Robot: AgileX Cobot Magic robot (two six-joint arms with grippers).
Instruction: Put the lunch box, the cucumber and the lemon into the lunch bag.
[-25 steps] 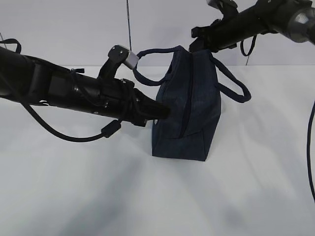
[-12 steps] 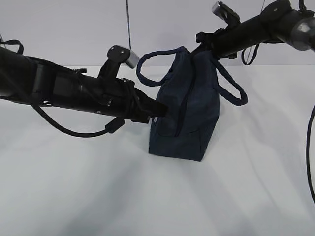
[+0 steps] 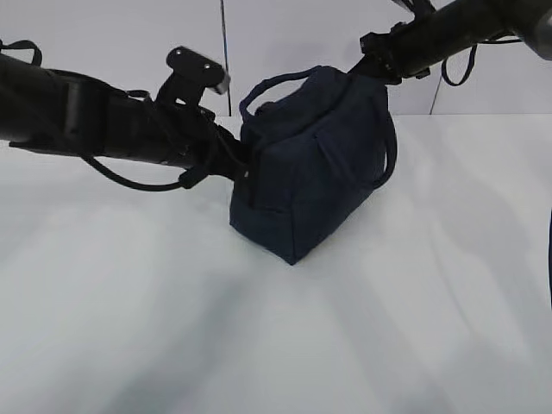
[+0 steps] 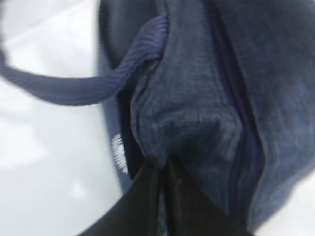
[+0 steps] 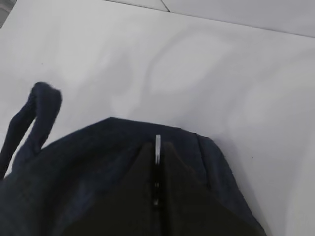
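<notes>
The dark navy lunch bag is tipped up on the white table, held at both ends. My left gripper is shut on the fabric of the bag's left end; in the left wrist view the closed jaws pinch a fold of the bag beside the zipper seam. My right gripper is at the bag's top right. In the right wrist view it is shut on the fabric of the bag's top edge. The lunch box, cucumber and lemon are out of view.
The white table spreads around the bag. One loop handle arches above the left gripper, and one handle shows at the left of the right wrist view. A pale wall stands behind.
The bag has swung round and tipped, its near corner now pointing forward, and it has shifted left. The left arm has drawn back left; the right arm has moved up and right.
</notes>
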